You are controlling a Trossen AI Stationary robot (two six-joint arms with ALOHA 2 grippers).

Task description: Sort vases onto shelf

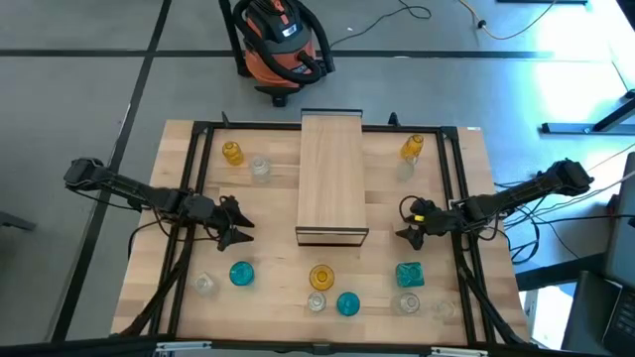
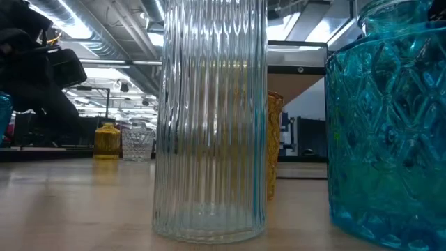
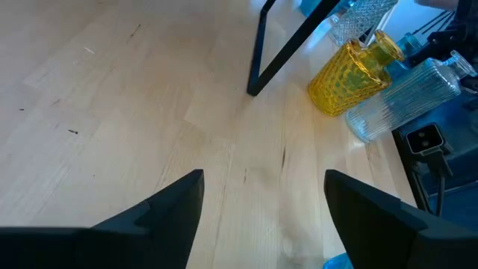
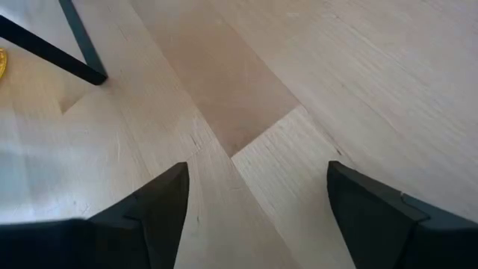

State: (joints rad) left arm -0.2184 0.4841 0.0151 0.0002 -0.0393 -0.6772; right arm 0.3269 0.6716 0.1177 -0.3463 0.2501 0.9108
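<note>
**No vases on the shelf yet: the sort is all ahead of you**

Start at your left. The left end effector (image 1: 241, 225) hangs over bare wood beside the shelf, fingers spread and holding nothing. Behind it stand an amber vase (image 1: 232, 153) and a clear vase (image 1: 260, 170). Along the near edge you have a clear one (image 1: 204, 285) and a teal vase (image 1: 241, 273).

In the middle, the shelf (image 1: 332, 169) lies lengthwise with its top bare. Judging by that, nothing is sorted. In front of it sit another amber vase (image 1: 320, 277), a clear one (image 1: 317, 301) and a teal one (image 1: 347, 303).

On your right, the right end effector (image 1: 407, 221) is likewise spread wide and empty, just off the shelf's near corner. Beyond it are an amber bottle (image 1: 412, 148) with a clear one (image 1: 405, 171), and nearer you a square teal vase (image 1: 410, 274) with two more clear pieces close by.

The surface (image 1: 278, 248) is pale planked wood in a black frame. Behind it, on a grey floor, stands an orange shop vacuum (image 1: 281, 40); cables trail at the right.
</note>
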